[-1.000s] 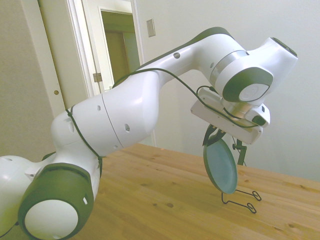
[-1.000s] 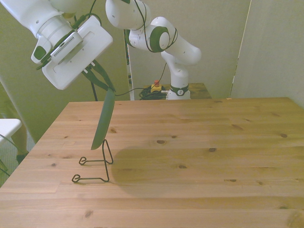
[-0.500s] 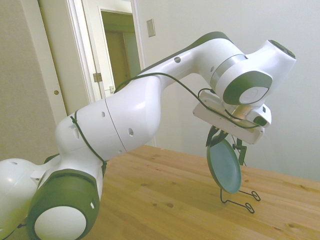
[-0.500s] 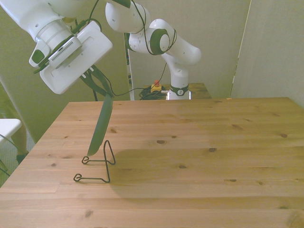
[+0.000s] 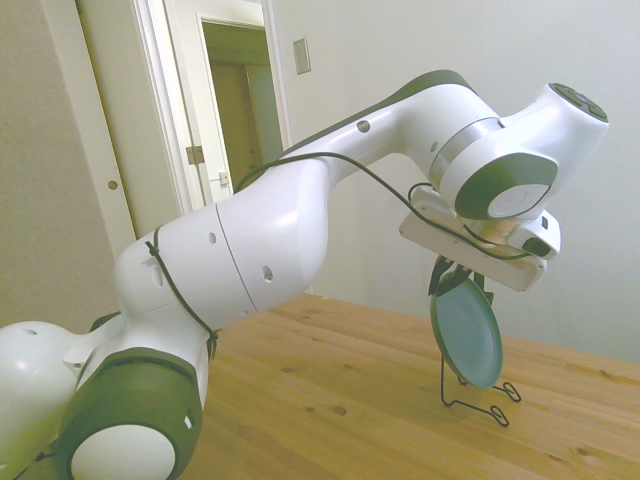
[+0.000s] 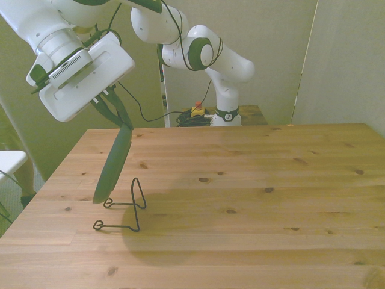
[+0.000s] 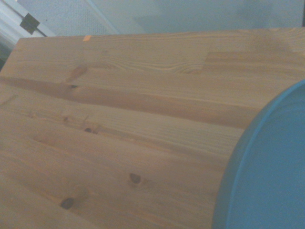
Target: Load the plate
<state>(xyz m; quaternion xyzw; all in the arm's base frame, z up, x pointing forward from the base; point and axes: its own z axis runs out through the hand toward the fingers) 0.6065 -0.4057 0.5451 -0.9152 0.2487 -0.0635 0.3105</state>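
- The arm (image 5: pixel 300 220) is white, with a black cable running along it.
- The gripper (image 6: pixel 115 117) hangs under the arm's flat white hand block.
- Its two dark fingers (image 5: pixel 441 279) are pinched on the top edge of the plate (image 5: pixel 466 331).
- So the gripper is holding the plate, and the plate hangs down from it on its edge.
- The plate is round and grey-green, with a paler blue-green inside face.
- In the side view we see that inside face, and the plate leans a little.
- In the front view the plate (image 6: pixel 112 165) shows almost edge-on, a thin dark shape that slants down toward the front view's left.
- The plate is up in the air, not lying on the table (image 6: pixel 252 205).
- A small black wire rack (image 6: pixel 122 208) stands on the table, near the front view's left edge.
- The rack has an upright loop and two loops flat on the wood.
- The low edge of the plate is just above the rack, very near it.
- In the side view the rack (image 5: pixel 478 396) sticks out under the plate, and I cannot tell if the two touch.
- In the wrist view the plate (image 7: pixel 267 171) fills one corner as a big blue curve.
- Most of the rest of that view is the wooden table (image 7: pixel 119 129) with dark knots in it.
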